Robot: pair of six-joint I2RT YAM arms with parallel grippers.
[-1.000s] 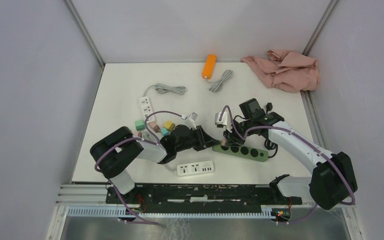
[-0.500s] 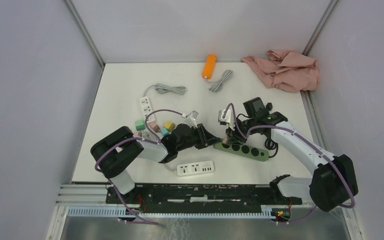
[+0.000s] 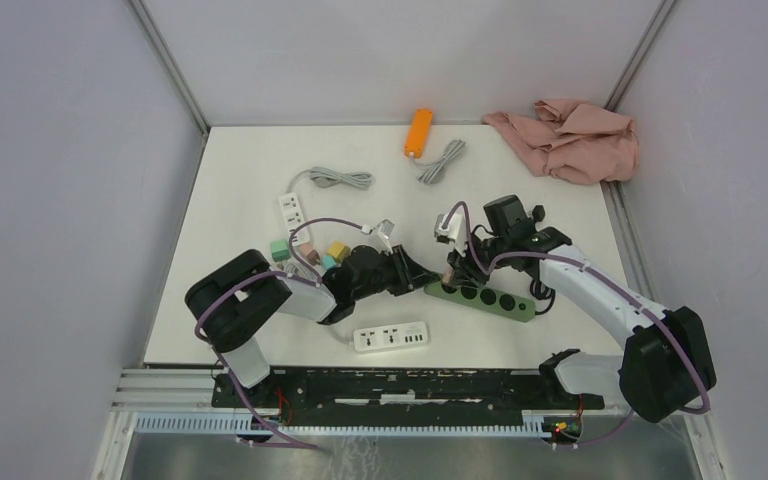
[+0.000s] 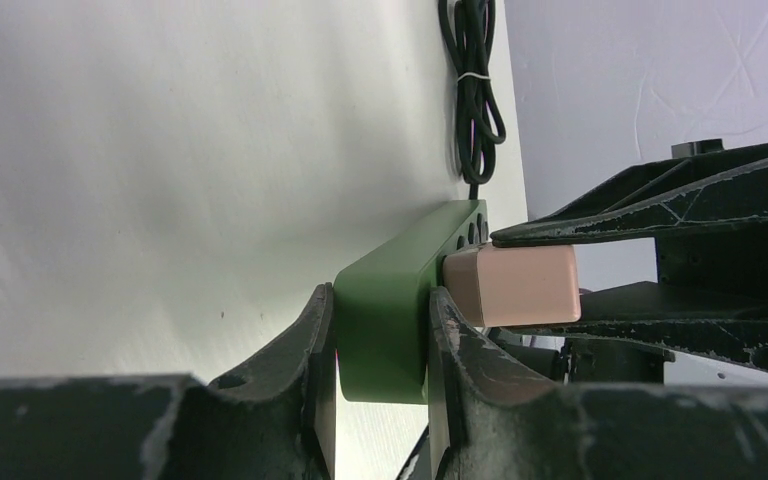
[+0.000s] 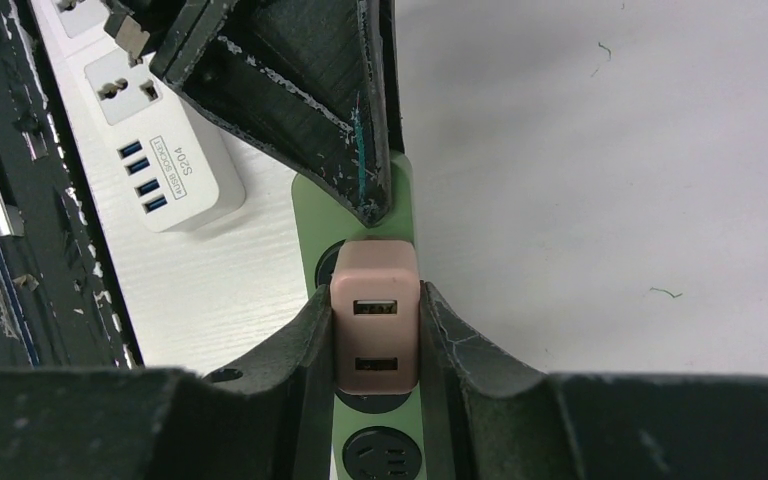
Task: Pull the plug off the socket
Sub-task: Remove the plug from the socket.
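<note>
Two grippers working on one green power strip [image 3: 490,301], lying on the white surface [image 3: 260,170] between the arms. Left gripper [image 4: 380,305] pinching the strip's near end across its width, pads flat on both long sides. Right gripper [image 5: 375,300] clamped on the pink plug [image 4: 515,285], a blocky USB charger seated in the end socket, base against the strip's face, no gap visible. Very crowded: one finger of the left gripper just beside the plug in the right wrist view.

Likely trouble from here:
- Strip lifting along with the plug if the left hold slips on smooth plastic, with only the very end pinched.
- Pull going off at a slant instead of straight away from the face, binding the pins or levering the strip up.
- Smooth-sided plug sliding out of the right pads against a stiff socket.
- Knock between the two grippers, given the tight spacing.
- Bundled dark cord [image 4: 472,90] at the far end, loose and free to drag.
</note>
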